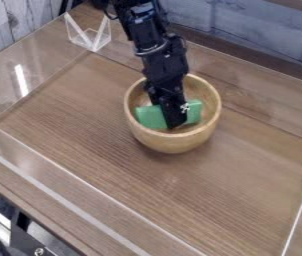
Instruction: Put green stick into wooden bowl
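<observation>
Gripper (pixel 171 112) reaches down inside my bowl (pixel 175 142), jaws clamped on the green stick (pixel 154 116), which leans against the wall. Bare tabletop (pixel 100 180) all around it; clear fence (pixel 14 165) stands well off.

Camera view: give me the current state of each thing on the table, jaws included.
green stick: inside the bowl, tilted against the wall, jaws clamped on it.
wooden bowl: upright on the table, holding the stick.
gripper: reaching down into the bowl, jaws shut on the stick.
table: wood surface, clear walls around.
</observation>
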`<act>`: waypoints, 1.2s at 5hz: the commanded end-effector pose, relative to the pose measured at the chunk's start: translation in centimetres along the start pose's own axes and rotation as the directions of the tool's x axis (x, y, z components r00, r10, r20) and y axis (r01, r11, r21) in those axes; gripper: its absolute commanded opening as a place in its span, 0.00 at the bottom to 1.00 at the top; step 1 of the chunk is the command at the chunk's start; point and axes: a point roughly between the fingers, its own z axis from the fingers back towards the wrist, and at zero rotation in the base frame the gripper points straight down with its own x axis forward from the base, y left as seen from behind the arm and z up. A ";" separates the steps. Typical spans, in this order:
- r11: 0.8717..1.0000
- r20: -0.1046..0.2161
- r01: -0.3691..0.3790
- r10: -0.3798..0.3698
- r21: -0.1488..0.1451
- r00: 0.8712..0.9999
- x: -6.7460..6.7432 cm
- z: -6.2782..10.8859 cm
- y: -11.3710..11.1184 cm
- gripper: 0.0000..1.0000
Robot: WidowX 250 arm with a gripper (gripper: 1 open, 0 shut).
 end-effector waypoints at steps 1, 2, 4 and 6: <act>1.000 0.040 0.022 -0.023 0.016 0.999 1.2 1.8 -0.4 0.00; 1.000 0.046 0.016 -0.016 0.015 0.999 1.6 1.3 0.3 0.00; 0.999 0.062 -0.042 0.041 0.013 0.997 1.4 1.7 2.3 0.00; 0.996 0.066 -0.087 0.087 0.000 0.994 1.3 2.3 3.7 0.00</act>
